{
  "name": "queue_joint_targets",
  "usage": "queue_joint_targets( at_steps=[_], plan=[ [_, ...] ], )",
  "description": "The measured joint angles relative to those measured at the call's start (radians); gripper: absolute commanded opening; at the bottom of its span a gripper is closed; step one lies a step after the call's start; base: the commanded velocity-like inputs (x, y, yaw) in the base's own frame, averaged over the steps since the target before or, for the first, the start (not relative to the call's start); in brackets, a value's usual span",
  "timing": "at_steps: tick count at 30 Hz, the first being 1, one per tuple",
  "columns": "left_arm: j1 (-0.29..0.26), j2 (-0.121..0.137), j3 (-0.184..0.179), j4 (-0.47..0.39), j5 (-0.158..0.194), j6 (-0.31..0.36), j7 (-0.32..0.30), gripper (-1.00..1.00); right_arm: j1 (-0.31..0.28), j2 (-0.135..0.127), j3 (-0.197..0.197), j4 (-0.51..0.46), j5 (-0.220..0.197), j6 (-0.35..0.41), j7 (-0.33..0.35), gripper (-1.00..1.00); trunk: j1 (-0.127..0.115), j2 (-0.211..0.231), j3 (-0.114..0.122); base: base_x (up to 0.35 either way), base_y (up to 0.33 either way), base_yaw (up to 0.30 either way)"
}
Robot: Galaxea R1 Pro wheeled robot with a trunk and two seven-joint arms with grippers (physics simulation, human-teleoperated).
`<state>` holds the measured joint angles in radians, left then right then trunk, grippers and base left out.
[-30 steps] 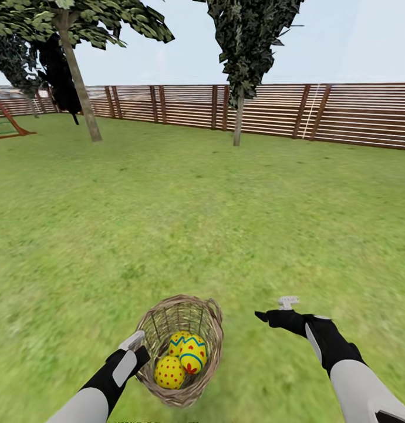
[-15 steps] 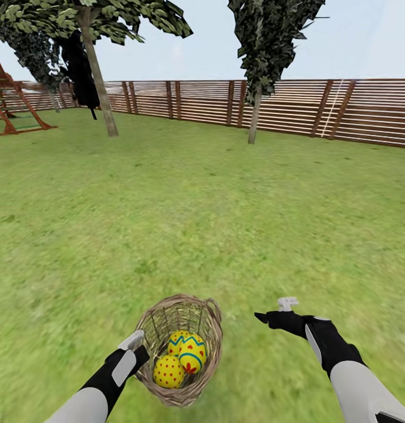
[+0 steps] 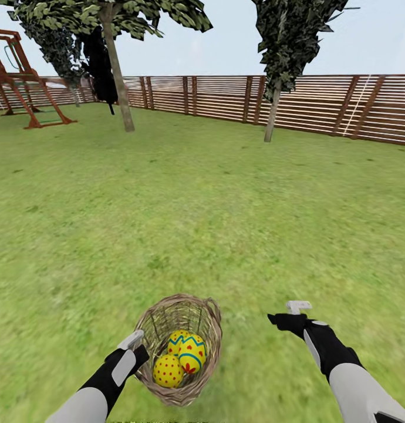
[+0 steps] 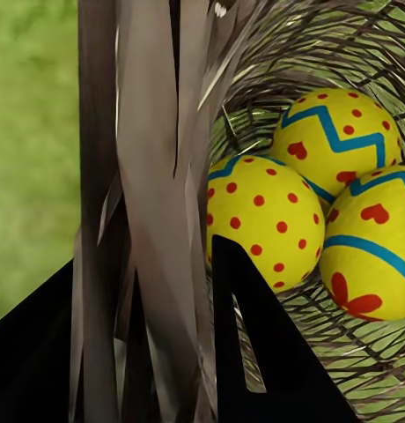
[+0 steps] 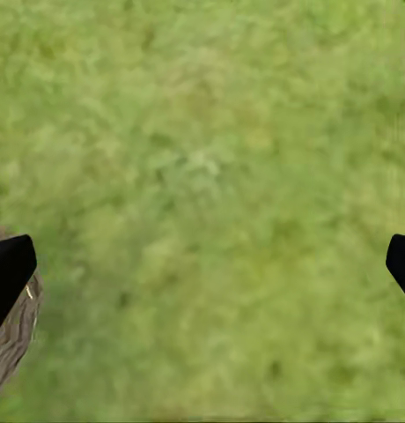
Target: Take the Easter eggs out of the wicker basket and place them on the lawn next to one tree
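Note:
The wicker basket (image 3: 178, 306) hangs low in the head view, and my left gripper (image 3: 138, 346) is shut on its near left rim. Three yellow Easter eggs (image 3: 191, 351) with blue-green zigzags and red dots lie inside it. In the left wrist view the basket wall (image 4: 150, 176) runs between my left gripper's (image 4: 141, 352) fingers, with the eggs (image 4: 264, 225) just behind it. My right gripper (image 3: 287, 314) is open over the lawn (image 3: 214, 205), right of the basket. The right wrist view has that gripper (image 5: 204, 264) spread wide over grass. The tree (image 3: 120, 88) with a grey-beige trunk stands far off at the left.
A dark narrow tree (image 3: 273, 111) stands far ahead at the right. A brown slat fence (image 3: 320, 106) closes the back of the garden. A wooden play set (image 3: 26, 76) stands at the far left. Wide flat grass lies between me and the trees.
The whole view has swung left, so trees, fence and play set sit further right in the picture. The basket stays in my left gripper. My right gripper has shifted slightly right.

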<state>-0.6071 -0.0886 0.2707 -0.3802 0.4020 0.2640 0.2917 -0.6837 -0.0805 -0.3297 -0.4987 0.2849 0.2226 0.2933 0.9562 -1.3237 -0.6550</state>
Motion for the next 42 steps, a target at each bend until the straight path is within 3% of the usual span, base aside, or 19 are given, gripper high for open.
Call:
queue_joint_targets(
  at_steps=[1,3,6,9,11,12,14,25,42],
  plan=[
    [0.000,-0.001,0.000,0.001,0.001,0.000,0.000,-1.00,0.000,-0.003,0.001,0.070,0.002,0.000,-0.050,1.00,-0.004,0.007,0.002,0.000,0.000,0.179],
    [0.000,0.000,0.000,-0.001,0.000,0.000,0.000,-1.00,0.002,-0.008,0.001,0.202,0.007,-0.001,-0.067,1.00,-0.011,0.021,0.006,0.000,0.000,0.179],
    [0.000,0.000,0.000,0.001,0.001,0.000,0.000,-1.00,0.017,-0.028,0.002,0.370,0.099,-0.004,-0.077,1.00,-0.023,0.042,0.011,0.000,0.000,0.179],
    [0.000,0.000,0.001,0.001,0.001,0.000,0.000,-1.00,0.092,-0.029,0.003,0.416,0.125,-0.048,-0.095,1.00,-0.035,0.063,0.017,0.000,0.000,0.179],
    [0.000,-0.001,0.000,0.003,0.004,0.000,0.000,-1.00,0.173,-0.024,0.006,0.436,0.142,-0.105,-0.101,1.00,-0.042,0.077,0.020,0.000,0.000,0.134],
    [0.000,-0.001,0.000,0.004,-0.002,0.000,0.000,-1.00,0.209,-0.022,0.006,0.455,0.181,-0.126,-0.104,1.00,-0.046,0.084,0.023,0.000,0.000,0.030],
    [0.000,-0.001,0.000,0.003,0.005,0.000,-0.001,-1.00,0.245,-0.020,0.006,0.505,0.325,-0.138,-0.102,1.00,-0.054,0.098,0.029,0.000,0.000,0.006],
    [0.011,-0.001,-0.002,-0.002,0.002,0.000,-0.008,-1.00,0.260,-0.025,0.008,0.533,0.323,-0.140,-0.098,1.00,-0.054,0.098,0.030,0.000,0.000,0.000],
    [0.011,-0.001,-0.002,-0.002,0.005,-0.001,-0.008,-1.00,0.265,-0.025,0.008,0.534,0.323,-0.171,-0.098,1.00,-0.054,0.098,0.055,0.000,0.000,-0.003]
  ],
)
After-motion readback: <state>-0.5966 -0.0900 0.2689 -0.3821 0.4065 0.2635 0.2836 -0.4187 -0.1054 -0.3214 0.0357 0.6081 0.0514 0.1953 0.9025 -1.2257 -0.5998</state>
